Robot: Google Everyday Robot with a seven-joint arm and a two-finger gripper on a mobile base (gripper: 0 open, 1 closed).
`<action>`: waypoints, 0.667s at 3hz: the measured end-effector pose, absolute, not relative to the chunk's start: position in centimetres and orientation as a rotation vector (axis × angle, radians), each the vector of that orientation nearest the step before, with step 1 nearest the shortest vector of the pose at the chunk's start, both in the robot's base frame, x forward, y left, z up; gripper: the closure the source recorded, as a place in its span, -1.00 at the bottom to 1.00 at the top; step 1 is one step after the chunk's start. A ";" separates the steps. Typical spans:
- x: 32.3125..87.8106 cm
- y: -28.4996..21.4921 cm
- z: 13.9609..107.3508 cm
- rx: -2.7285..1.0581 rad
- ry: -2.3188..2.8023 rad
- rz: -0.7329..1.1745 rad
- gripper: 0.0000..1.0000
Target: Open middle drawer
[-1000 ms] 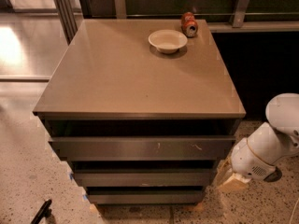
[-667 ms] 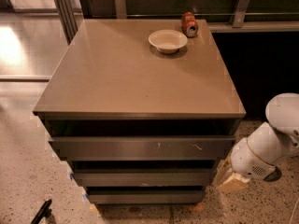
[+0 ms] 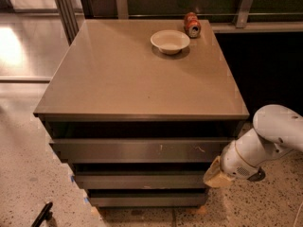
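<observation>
Gripper is being shown at the end of the white arm at 4 o'clock, right beside the drawers; released or clenched cannot be told. White arm is being held at 4 o'clock. Middle drawer is sitting at 6 o'clock, under the scratched front, seemingly not yet opened. With no handle, its top lip is best hooked and pulled straight out. Bowl and can are resting at 12 o'clock on the desk.
</observation>
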State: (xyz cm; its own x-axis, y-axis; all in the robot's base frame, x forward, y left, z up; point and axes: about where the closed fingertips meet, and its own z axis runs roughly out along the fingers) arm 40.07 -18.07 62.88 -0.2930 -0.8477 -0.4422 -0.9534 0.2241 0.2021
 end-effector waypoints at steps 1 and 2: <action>40.1 -18.1 62.9 -1.702 2.259 0.645 1.00; 40.0 -18.3 63.2 -1.680 2.251 0.646 1.00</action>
State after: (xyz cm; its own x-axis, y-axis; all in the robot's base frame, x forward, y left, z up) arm 39.96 -18.25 63.19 -0.2984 -0.8379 -0.4569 -0.9527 0.2330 0.1950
